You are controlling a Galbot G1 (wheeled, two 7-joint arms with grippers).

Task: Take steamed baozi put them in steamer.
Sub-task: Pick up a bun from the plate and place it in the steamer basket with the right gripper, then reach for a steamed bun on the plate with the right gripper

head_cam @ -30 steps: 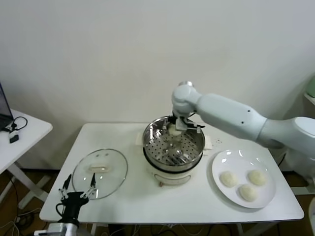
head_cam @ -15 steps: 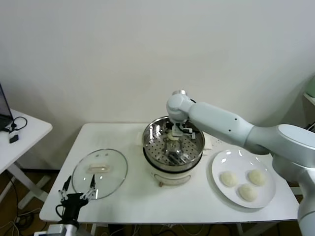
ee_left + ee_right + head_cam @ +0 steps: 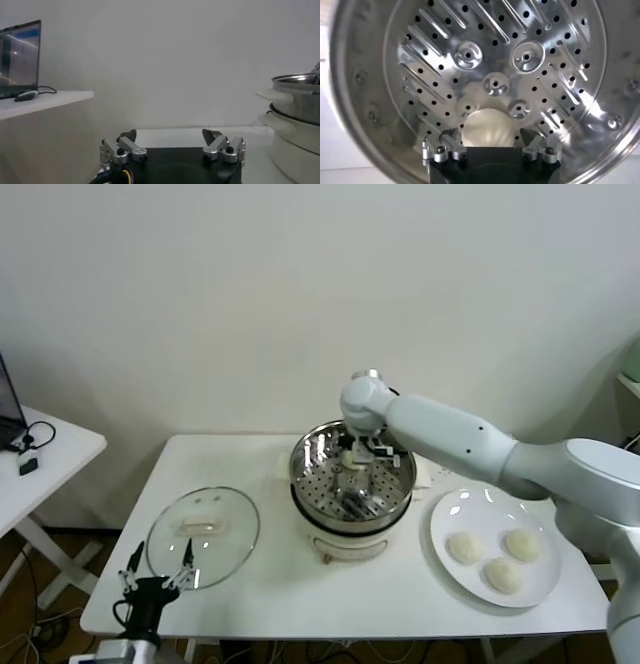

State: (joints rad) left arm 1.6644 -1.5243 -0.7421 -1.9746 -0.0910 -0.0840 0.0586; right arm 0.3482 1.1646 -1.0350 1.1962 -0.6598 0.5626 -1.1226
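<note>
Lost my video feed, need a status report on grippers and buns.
Right gripper open over steamer, bun between its fingers on the perforated floor. Left gripper open, parked. Three buns on plate. Nothing blocking.

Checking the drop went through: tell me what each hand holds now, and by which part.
Nothing. The right hand is open inside the steamer, its fingers clear of the baozi on the perforated floor. The left hand is open and idle.
</note>
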